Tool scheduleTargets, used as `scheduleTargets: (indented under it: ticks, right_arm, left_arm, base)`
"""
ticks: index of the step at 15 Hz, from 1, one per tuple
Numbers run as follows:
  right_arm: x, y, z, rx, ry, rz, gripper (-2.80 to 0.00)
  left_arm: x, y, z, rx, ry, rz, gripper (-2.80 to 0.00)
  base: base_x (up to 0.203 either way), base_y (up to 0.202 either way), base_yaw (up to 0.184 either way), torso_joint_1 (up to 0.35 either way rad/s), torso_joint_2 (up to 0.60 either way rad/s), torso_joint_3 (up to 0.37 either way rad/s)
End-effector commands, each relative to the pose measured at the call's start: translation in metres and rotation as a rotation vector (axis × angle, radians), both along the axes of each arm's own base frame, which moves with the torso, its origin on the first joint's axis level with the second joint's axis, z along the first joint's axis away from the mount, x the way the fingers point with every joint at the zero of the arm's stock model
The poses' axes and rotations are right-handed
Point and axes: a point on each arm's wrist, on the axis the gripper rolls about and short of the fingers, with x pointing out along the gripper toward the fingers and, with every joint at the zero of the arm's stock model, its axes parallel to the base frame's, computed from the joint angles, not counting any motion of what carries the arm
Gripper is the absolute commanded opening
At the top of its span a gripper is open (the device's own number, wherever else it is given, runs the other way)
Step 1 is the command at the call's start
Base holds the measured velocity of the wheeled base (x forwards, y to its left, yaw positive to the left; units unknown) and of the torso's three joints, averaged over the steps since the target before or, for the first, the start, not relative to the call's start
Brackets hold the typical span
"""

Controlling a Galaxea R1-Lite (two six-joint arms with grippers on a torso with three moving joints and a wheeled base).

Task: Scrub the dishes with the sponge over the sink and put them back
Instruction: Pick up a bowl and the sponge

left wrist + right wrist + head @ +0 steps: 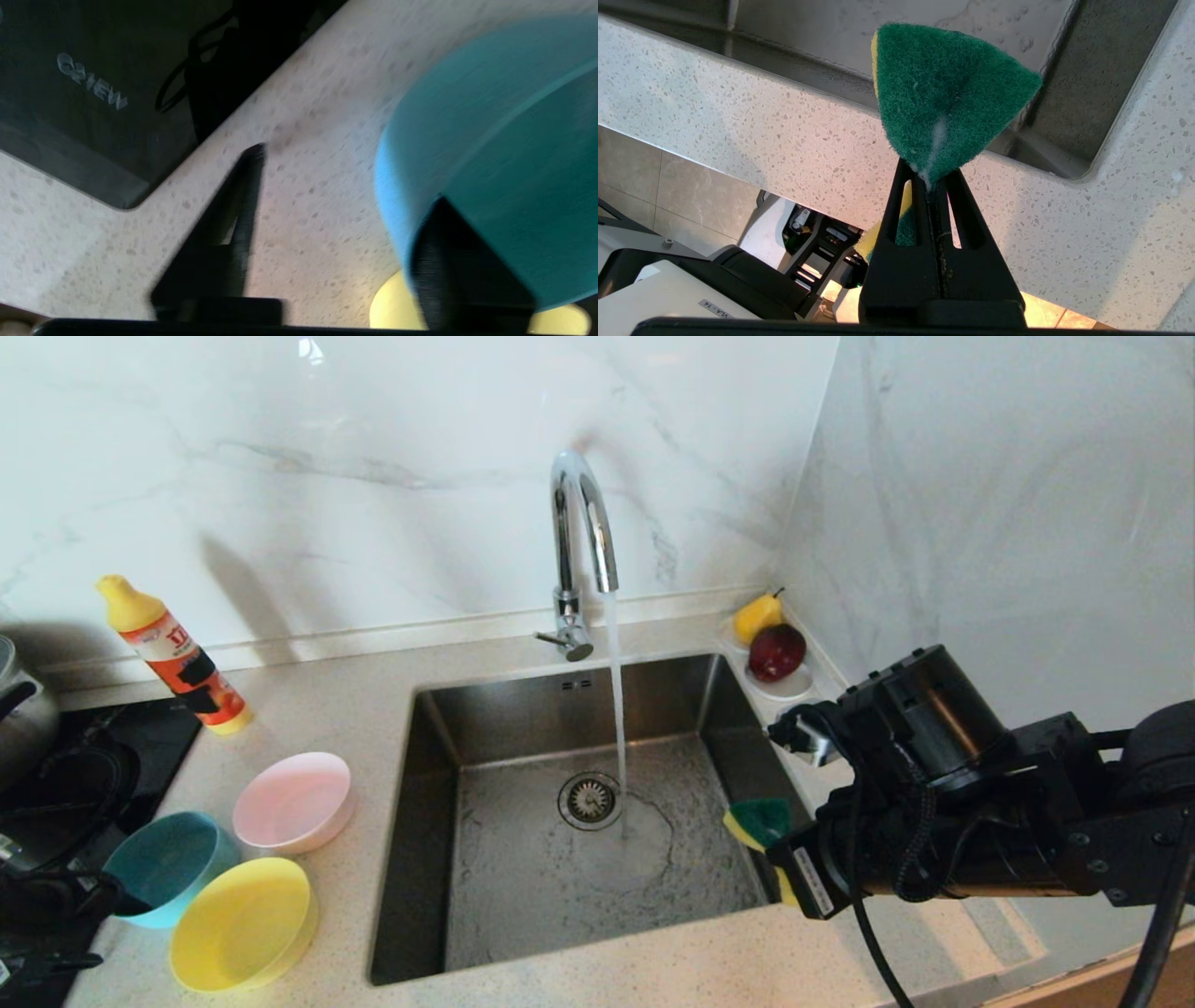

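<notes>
Nearest, the right gripper (pixel 934 184) pinches the sponge (pixel 945 100), its fuzzy green face up, over the sink's (pixel 448 933) four o'clock rim. At eight o'clock, the left gripper (pixel 345 186) stands parted astride the blue bowl's (pixel 490 154) wall, by the yellow bowl (pixel 243 924) and pink bowl (pixel 294 803). The hob (pixel 70 102) reads "Q VIEW". Farther, the faucet (pixel 583 532) runs; an orange bottle (pixel 177 658) stands at ten.

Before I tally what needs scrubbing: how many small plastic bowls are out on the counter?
3, all left of the sink: the pink bowl nearest the basin, the blue bowl tilted beside the stovetop, the yellow bowl nearest the front edge. None in the sink.
</notes>
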Motion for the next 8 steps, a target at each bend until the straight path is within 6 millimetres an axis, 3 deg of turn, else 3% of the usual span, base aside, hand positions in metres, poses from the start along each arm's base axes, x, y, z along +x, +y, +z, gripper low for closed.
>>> scheduleTargets:
  ticks: [1,5,8]
  right_arm:
    - [-0.001,0.000,0.000,0.001,-0.002,0.000,-2.80]
    - [-0.001,0.000,0.001,0.002,-0.005,0.001,-2.80]
    - [0.000,0.000,0.001,0.002,-0.003,0.000,-2.80]
  left_arm:
    - [0.002,0.003,0.008,0.019,-0.022,0.006,-2.80]
    - [-0.006,0.017,0.040,0.098,-0.079,0.069,-2.80]
    - [-0.011,0.016,0.047,0.084,-0.060,0.074,-2.80]
  base:
    - [0.000,0.000,0.000,0.000,0.00,0.000]
    - [0.000,0.000,0.000,0.000,0.00,0.000]
    - [0.000,0.000,0.000,0.000,0.00,0.000]
